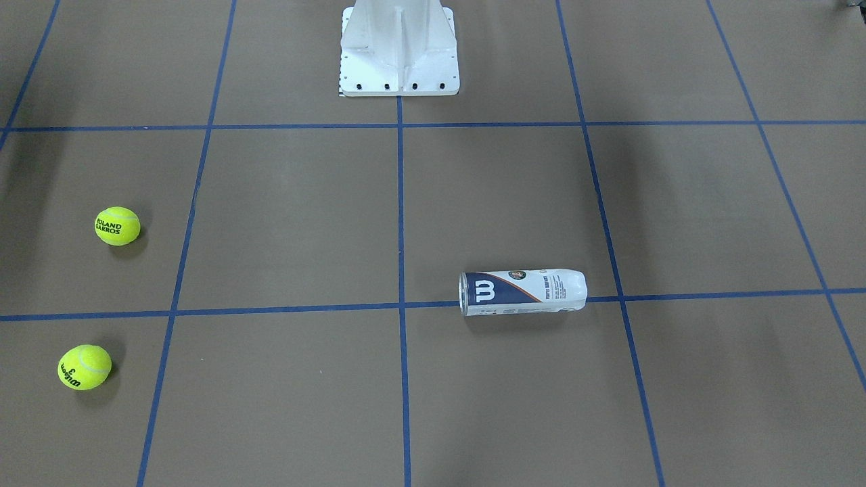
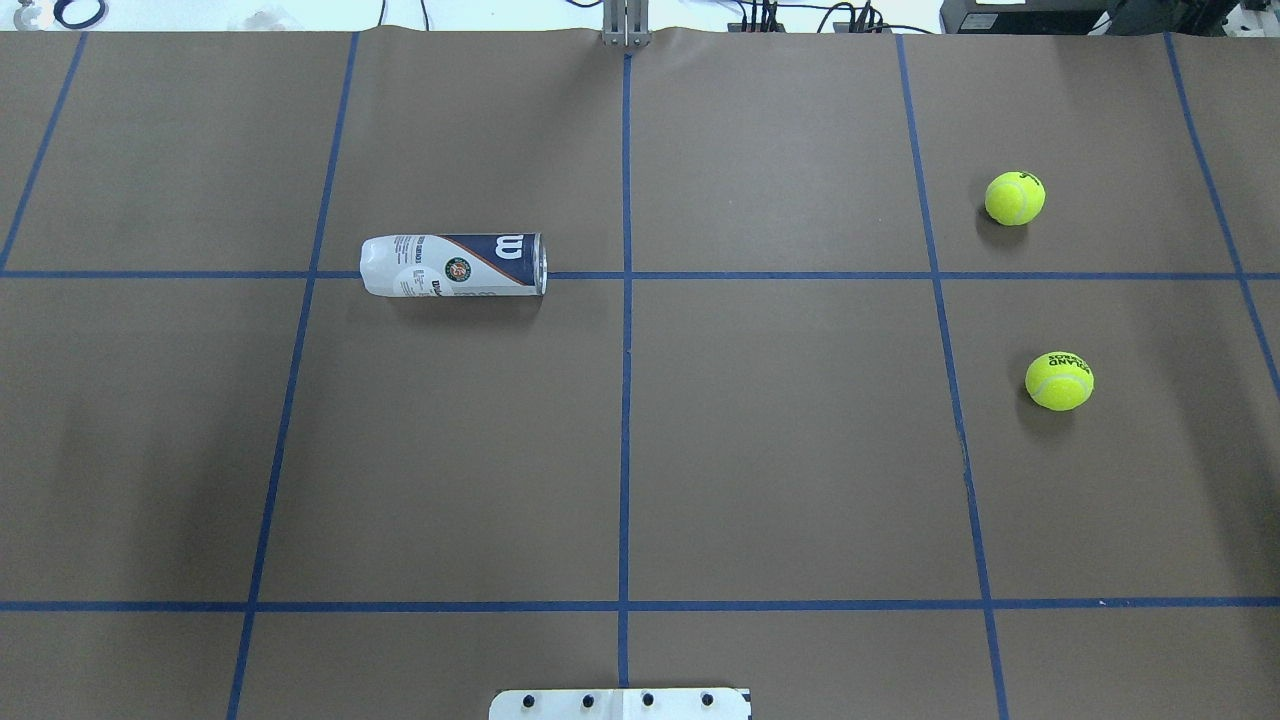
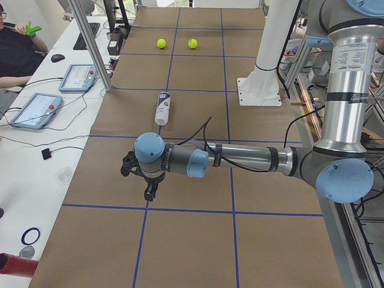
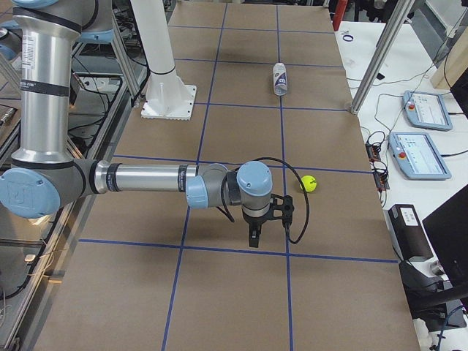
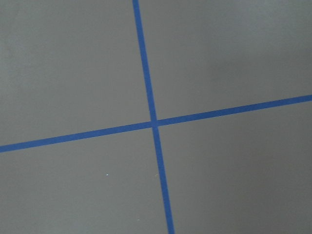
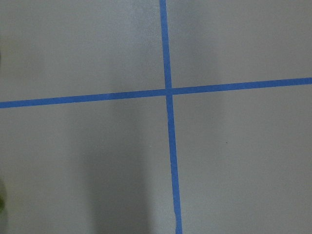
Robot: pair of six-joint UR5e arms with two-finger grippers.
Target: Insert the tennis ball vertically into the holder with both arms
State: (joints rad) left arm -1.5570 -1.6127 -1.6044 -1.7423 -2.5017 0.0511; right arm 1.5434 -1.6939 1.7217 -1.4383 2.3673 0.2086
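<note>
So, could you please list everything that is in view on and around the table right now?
holder: one, clear with white and navy label, lying on its side on the robot's left half, across a blue tape line.
tennis balls: two, yellow-green, apart from each other on the robot's right half.
pedestal base: one, white, middle of the robot's edge.
table: one, brown cover, blue tape grid.
pendants: two, grey-blue, on the side bench.
left arm: one, grey-silver, over the table's left end; left end effector points down, open or shut unclear.
right arm: one, grey-silver, over the right end; right end effector points down, likewise unclear.
</note>
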